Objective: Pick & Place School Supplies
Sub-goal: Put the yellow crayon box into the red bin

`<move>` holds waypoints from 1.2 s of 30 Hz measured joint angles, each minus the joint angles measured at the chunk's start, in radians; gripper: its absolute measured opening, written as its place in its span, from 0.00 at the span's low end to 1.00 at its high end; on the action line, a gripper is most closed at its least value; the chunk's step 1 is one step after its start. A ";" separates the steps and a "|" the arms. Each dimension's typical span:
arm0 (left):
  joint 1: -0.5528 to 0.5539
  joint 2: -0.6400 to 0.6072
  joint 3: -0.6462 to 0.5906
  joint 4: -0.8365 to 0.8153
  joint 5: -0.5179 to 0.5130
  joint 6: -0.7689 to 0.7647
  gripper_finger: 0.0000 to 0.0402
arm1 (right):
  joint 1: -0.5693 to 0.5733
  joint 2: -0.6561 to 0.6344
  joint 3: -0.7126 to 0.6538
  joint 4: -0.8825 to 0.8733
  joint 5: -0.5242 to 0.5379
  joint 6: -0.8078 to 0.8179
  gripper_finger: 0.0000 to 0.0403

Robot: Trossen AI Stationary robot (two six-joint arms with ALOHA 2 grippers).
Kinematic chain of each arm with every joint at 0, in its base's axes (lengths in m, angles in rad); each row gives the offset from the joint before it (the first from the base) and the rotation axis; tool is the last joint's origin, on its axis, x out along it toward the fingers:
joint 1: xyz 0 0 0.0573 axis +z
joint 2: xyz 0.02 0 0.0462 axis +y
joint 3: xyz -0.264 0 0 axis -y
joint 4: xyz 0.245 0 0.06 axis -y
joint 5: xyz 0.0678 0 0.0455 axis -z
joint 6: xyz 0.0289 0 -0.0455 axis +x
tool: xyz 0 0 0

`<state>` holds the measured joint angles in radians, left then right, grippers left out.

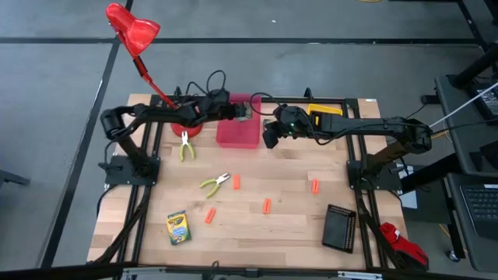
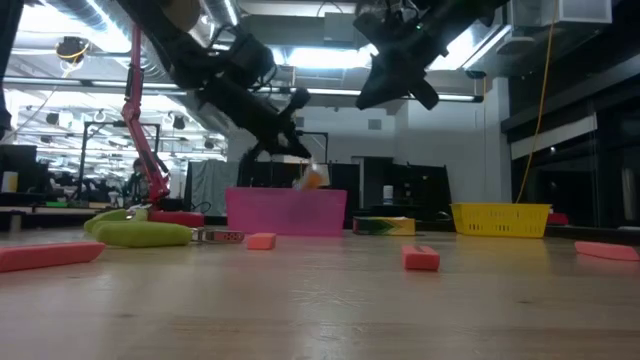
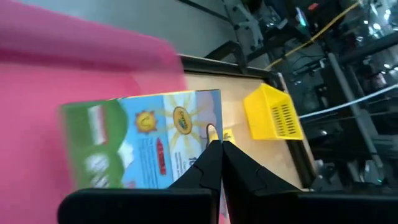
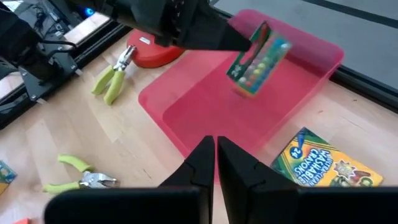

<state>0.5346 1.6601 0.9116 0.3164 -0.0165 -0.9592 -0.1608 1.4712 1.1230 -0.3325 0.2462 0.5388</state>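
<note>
a small yellow-and-green cardboard crayon box [image 4: 258, 59] is held pinched in the closed left claw [image 4: 239, 42] above the shallow pink plastic bin [image 4: 186, 109]. if released tilted, it could catch the rim and tumble onto the wooden tabletop [image 1: 264, 225]. the right claw [image 4: 215, 149], closed and empty, hovers near the bin and could be struck.

Clearance, as I find it: my left gripper [image 1: 243, 111] hangs over the pink bin [image 1: 237, 136], clamped on a crayon box [image 4: 258, 59], blocking entry from above. My right gripper [image 1: 270, 137], pinched nearly closed, crowds the bin's right wall. Red lamp base [image 1: 187, 128] blocks the left flank. Open tabletop [image 1: 264, 229] in front, dotted with pliers [image 1: 215, 183] and orange pieces [image 1: 267, 206]. Black bin [image 1: 340, 228] occupies the front right corner.
</note>
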 joint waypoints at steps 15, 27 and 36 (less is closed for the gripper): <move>0.045 0.122 0.185 -0.155 0.061 0.102 0.00 | 0.017 0.000 0.000 -0.035 0.003 0.003 0.06; 0.066 0.121 0.186 -0.298 0.062 0.169 0.00 | 0.021 0.000 0.000 -0.053 0.024 0.003 0.06; 0.092 0.121 0.185 -0.388 0.070 0.245 0.05 | 0.032 0.000 0.000 -0.057 0.035 0.023 0.06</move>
<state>0.6264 1.7813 1.0969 -0.0718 0.0530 -0.7140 -0.1287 1.4715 1.1225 -0.3897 0.2816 0.5614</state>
